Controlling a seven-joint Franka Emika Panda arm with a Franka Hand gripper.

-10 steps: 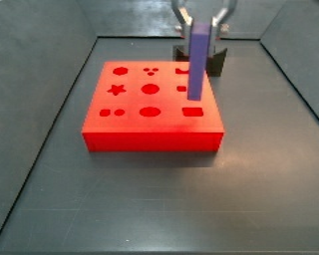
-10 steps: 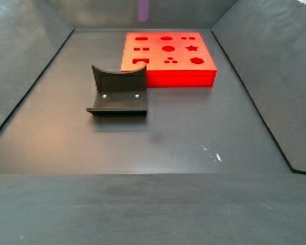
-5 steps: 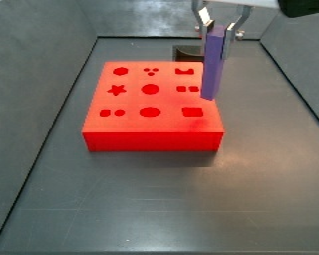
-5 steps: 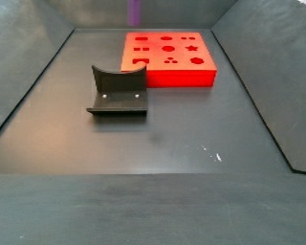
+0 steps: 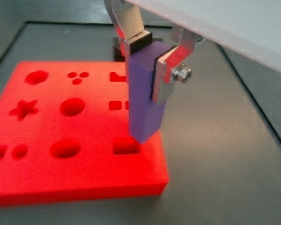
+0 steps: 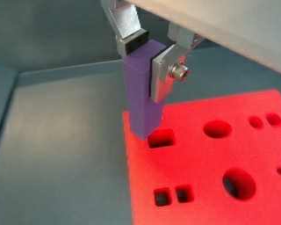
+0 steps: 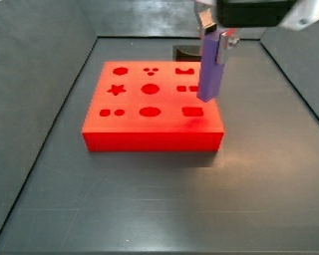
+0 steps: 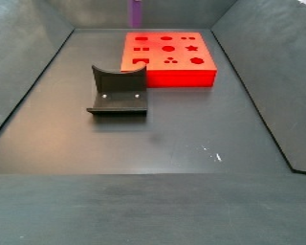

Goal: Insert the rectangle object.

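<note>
Compared with half a second ago, the purple bar still leans slightly, and its lower end sits a little further toward the red block's near right area in a side view; the arm's white housing now fills more of the upper frame.

The pincer (image 7: 215, 35) is positioned above the right portion of the red block (image 7: 155, 106). It pinches the upper end of the rectangle object (image 7: 211, 65) between its two silver plates. In both wrist views the plates press against opposite faces of the bar, with a dark pad visible on the far finger (image 5: 133, 31) and a screw head on the near finger (image 5: 172, 68).

The rectangle object (image 5: 147, 92) is nearly upright and held clear of the counter (image 7: 123, 199). Its lower end hangs close above the block's top face, near the rectangular hole (image 7: 193, 113) at the block's right front corner. Whether the tip touches the block surface cannot be determined from these views. In a wrist view the bar's lower end (image 6: 143, 97) lies just beside the rectangular hole (image 6: 162, 137).

The red block (image 8: 170, 57) rests flat on the counter and carries star, circle, square and dot cut-outs. The dark curved holder (image 8: 118, 92) stands close to the block in a side view; only the bar's purple tip (image 8: 135, 11) shows at that frame's upper edge.
</note>
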